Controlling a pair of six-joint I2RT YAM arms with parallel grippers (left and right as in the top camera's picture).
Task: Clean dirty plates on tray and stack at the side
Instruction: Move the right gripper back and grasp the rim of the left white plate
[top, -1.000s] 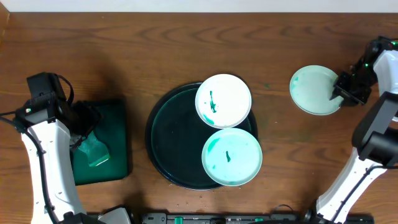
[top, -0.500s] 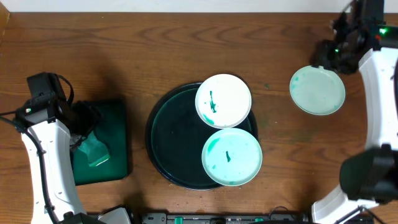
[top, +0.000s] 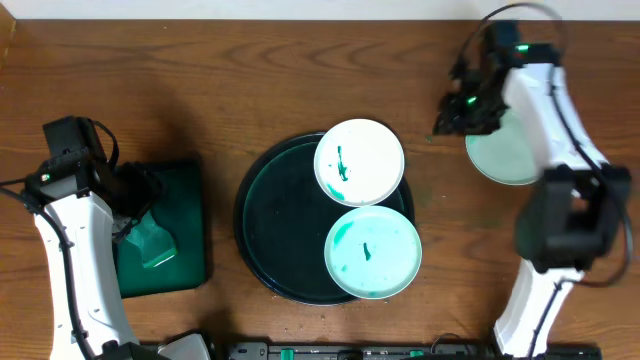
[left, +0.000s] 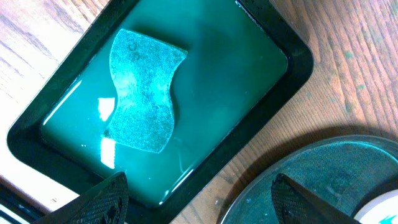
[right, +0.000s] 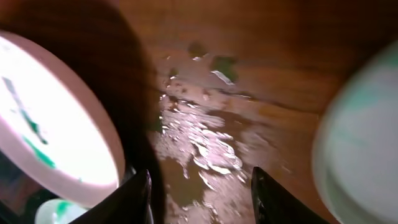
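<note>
1. The right arm (top: 535, 95) has left the 3 o'clock edge of the set-aside plate (top: 497, 162), where it was a second ago. It has swung round by 12 o'clock and now reaches across that plate toward the tray (top: 270, 235).
2. The right jaws hang over the bare bench (top: 200, 80) between the set-aside plate and the tray. In the wrist view they stand apart, with only wet wood between them and nothing held.
3. The set-aside plate lies flat at 2 o'clock from the tray, well apart from it, in the same spot as before. We judge it released and the base of the stack.
4. Two plates have not moved from the tray. The upper plate (top: 360, 162) sits at 1 o'clock with a teal streak. The lower plate (top: 372, 253) sits at 5 o'clock, smeared. Both overhang the rim.
5. The left arm (top: 70, 230) has not shifted. Its jaws stand wide apart and empty above the cloth (left: 143, 93) in the rectangular tray (top: 190, 215), at 9 o'clock from the round tray.
6. We judge one plate done and two left. The upper plate is nearest the right jaws and seems the likely next pick.
</note>
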